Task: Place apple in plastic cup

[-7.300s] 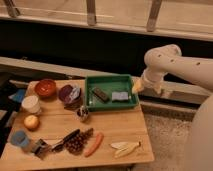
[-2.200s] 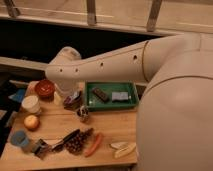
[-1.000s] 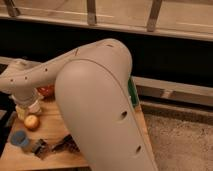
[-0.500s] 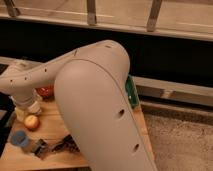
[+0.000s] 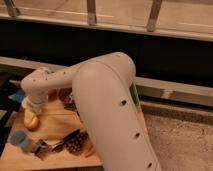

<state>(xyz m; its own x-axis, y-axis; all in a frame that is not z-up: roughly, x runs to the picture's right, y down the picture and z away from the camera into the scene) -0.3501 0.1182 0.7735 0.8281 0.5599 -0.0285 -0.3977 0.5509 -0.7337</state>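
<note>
The apple, small and yellow-orange, lies on the wooden table near its left edge. My gripper hangs straight over it at the end of the white arm, its tip a little above the apple's top, open. The apple rests on the table. The light-blue plastic cup stands upright just in front of the apple, to its left, a short way from the gripper. My arm's bulky white body hides the table's right half.
A dark purple bowl and a red-brown bowl sit behind the apple. Dark utensils, a metal item and an orange carrot tip lie near the front edge. A black counter wall runs behind.
The arm's big body has swung a little to the right and the wrist has settled lower over the apple. Apple and cup stay where they were.
</note>
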